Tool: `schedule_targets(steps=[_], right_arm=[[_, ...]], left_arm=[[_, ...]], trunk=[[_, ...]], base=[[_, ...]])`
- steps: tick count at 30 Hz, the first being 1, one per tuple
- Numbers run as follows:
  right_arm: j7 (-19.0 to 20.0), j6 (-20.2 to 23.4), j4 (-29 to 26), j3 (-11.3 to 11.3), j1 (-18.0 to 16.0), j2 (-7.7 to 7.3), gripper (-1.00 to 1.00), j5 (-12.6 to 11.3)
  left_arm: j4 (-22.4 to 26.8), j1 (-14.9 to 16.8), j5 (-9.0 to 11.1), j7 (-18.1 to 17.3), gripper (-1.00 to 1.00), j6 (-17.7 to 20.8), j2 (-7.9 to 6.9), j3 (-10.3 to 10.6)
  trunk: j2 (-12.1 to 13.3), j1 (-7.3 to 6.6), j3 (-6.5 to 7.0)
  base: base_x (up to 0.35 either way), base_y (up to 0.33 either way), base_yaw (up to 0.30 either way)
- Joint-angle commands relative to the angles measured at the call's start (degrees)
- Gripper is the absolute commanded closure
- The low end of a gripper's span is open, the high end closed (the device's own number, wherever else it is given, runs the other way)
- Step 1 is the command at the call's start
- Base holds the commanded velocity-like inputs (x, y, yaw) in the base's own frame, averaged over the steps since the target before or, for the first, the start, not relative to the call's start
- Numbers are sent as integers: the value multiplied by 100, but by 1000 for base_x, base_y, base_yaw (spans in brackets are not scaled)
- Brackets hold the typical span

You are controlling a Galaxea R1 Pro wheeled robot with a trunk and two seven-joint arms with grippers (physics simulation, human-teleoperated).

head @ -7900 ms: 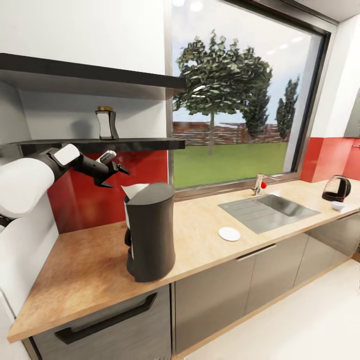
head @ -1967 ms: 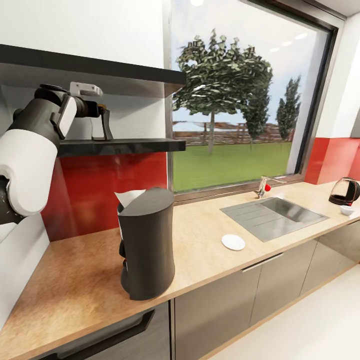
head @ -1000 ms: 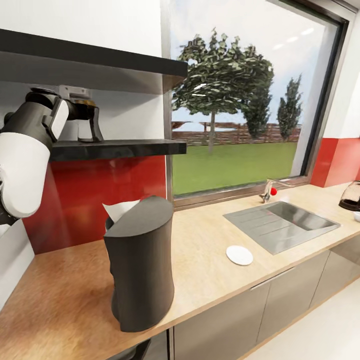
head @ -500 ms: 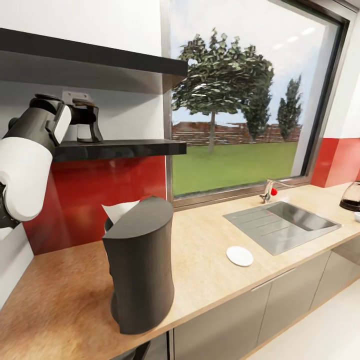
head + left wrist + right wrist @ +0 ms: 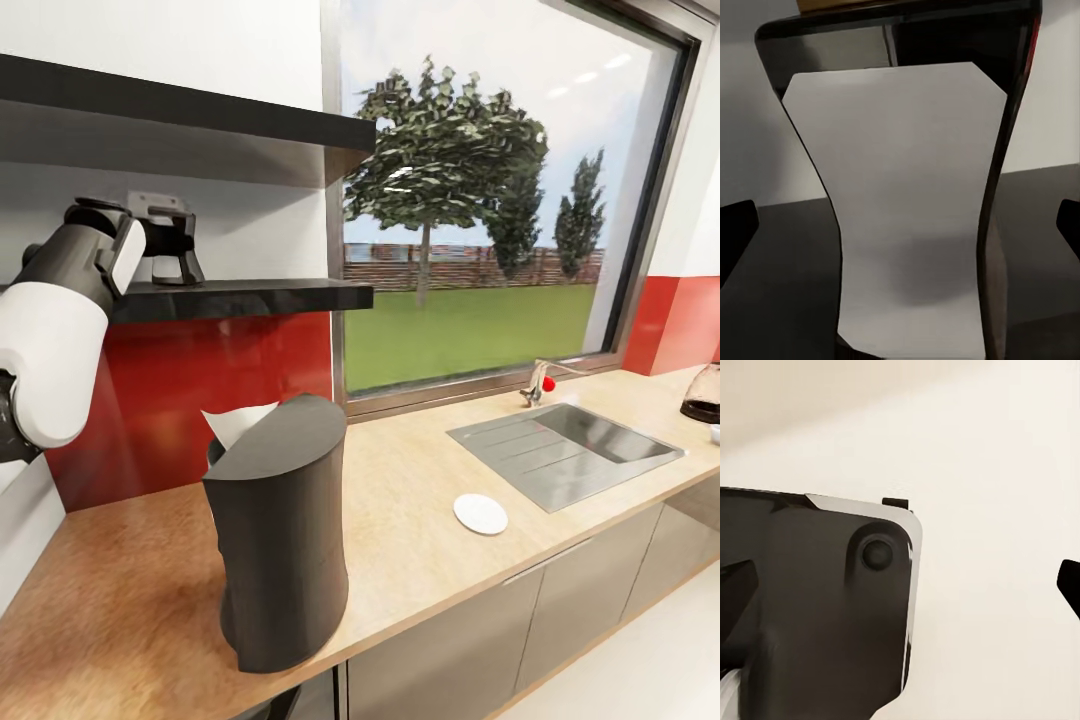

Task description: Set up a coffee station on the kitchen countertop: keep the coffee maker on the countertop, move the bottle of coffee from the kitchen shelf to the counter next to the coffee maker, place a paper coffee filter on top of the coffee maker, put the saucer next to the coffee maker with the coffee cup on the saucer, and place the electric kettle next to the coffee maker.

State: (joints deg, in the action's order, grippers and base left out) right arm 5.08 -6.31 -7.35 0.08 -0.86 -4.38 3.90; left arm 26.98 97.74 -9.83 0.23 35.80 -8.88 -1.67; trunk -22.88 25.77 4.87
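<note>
Your left hand [image 5: 180, 250] is raised to the lower kitchen shelf [image 5: 240, 296], with the arm reaching in from the left of the head view. The left wrist view looks straight at the bottle of coffee [image 5: 911, 217]: a dark, waisted bottle with a white label and a tan cap at its top edge, standing upright on the shelf. The two dark fingertips [image 5: 736, 240] sit at the outer edges of that view, one on each side of the bottle and clear of it. The left hand is therefore spread wide around the bottle, with no contact visible. In the head view the hand hides most of the bottle.

The coffee maker [image 5: 280, 530] stands upright on the bench [image 5: 420, 520], near its front edge, below the shelf. A paper coffee filter [image 5: 235, 420] shows as a white corner at the rear of the machine's top; whether it sits fully on top cannot be told.

The saucer [image 5: 481, 513] lies flat on the bench between the coffee maker and the sink [image 5: 565, 450], well apart from the machine. The electric kettle [image 5: 704, 395] stands at the far right end of the bench, cut by the frame edge. A small white object beside it is too cropped to identify.

In the right wrist view, your right hand [image 5: 900, 592] has its dark fingertips at opposite edges, so it is open wide and empty. It faces a dark robot part against a pale floor.
</note>
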Motion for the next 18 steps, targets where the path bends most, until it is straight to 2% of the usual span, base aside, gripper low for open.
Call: schedule_targets(steps=[1,8,12,18], right_arm=[[10,-19,5,-4,-2,-2,-100,41],[10,-19,5,-11,-2,-2,-100,41],[10,-19,5,-11,-2,-2,-100,41],[10,-19,5,-9,-2,-2,-100,41]], left_arm=[[5,-2,-27,-7,-100,24,2,-17],[4,-9,-13,-28,-100,24,6,-18],[1,-9,166,-38,-100,11,-5,-18],[32,-73,316,-34,-100,-8,-14,-41]], trunk=[[-4,2,-3],[-4,2,-3],[-4,2,-3],[-4,2,-3]], base=[[0,0,0],[53,0,0],[190,0,0],[53,0,0]])
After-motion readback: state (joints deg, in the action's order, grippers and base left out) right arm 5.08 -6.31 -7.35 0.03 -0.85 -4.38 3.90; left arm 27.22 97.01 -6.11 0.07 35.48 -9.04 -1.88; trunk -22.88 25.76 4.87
